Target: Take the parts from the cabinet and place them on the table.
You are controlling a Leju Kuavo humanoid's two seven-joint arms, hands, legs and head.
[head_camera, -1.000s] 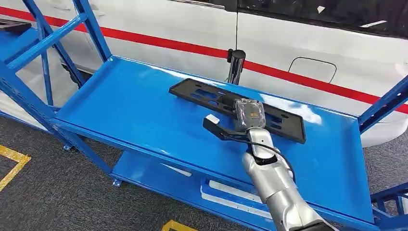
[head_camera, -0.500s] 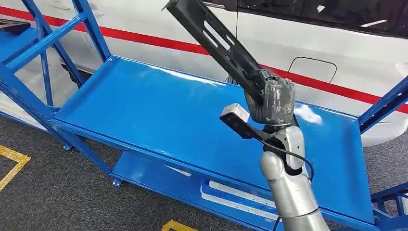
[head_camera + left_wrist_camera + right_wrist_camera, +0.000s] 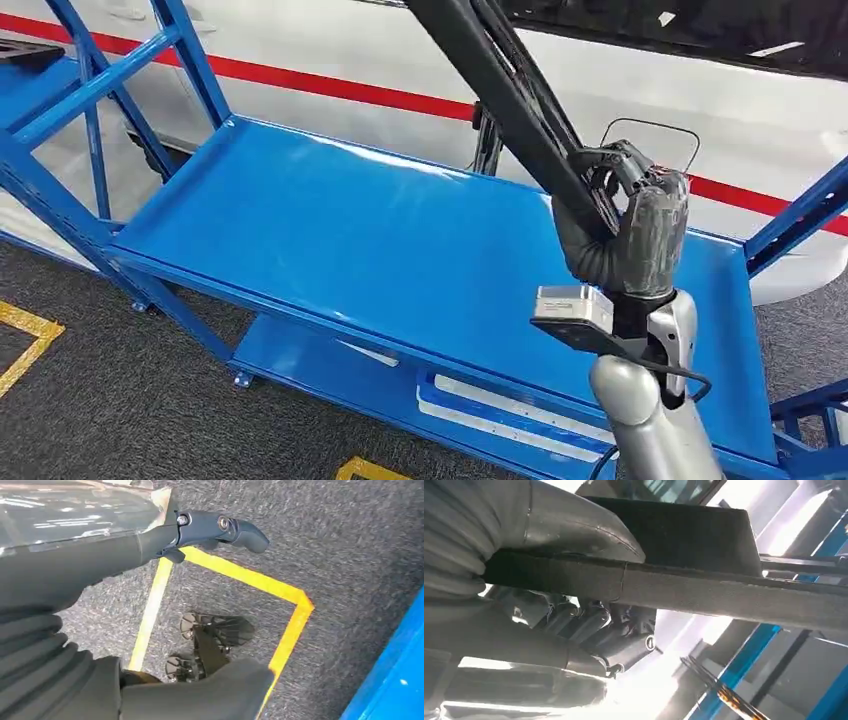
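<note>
Here my right hand (image 3: 628, 240) was clamped around one end of the long flat black plastic part (image 3: 505, 85), holding it tilted steeply in the air above the glossy blue metal shelf (image 3: 330, 240), its far end rising toward the white car body with a red stripe (image 3: 330, 60). My left hand (image 3: 150, 540) hung over grey carpet beside the shelf, fingers apart, holding nothing.

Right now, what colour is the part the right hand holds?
Black, clearest in the head view: the long part in the right hand.

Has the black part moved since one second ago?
Yes. The black part lay flat on the blue shelf; the right hand now holds it lifted clear, tilted steeply.
</note>
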